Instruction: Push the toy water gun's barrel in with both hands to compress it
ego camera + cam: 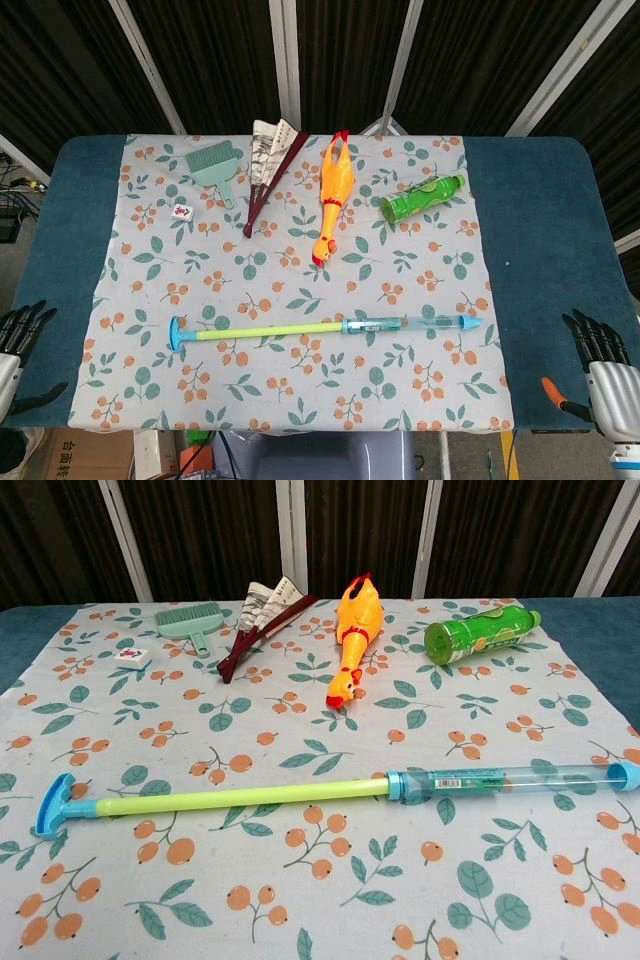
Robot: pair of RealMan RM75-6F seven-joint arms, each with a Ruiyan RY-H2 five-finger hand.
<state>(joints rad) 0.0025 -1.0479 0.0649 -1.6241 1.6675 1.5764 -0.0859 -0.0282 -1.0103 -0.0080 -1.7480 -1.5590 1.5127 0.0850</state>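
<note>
The toy water gun lies lengthwise across the near part of the floral cloth, fully extended. Its clear blue barrel points right, and the yellow-green plunger rod runs left to a blue handle. My left hand hangs at the table's left edge with fingers apart, holding nothing. My right hand sits at the right edge, fingers spread and empty. Both hands are well clear of the gun and show only in the head view.
At the back of the cloth lie a teal brush, a folded fan, a rubber chicken, a green bottle on its side and a small tile. Blue table surface flanks the cloth.
</note>
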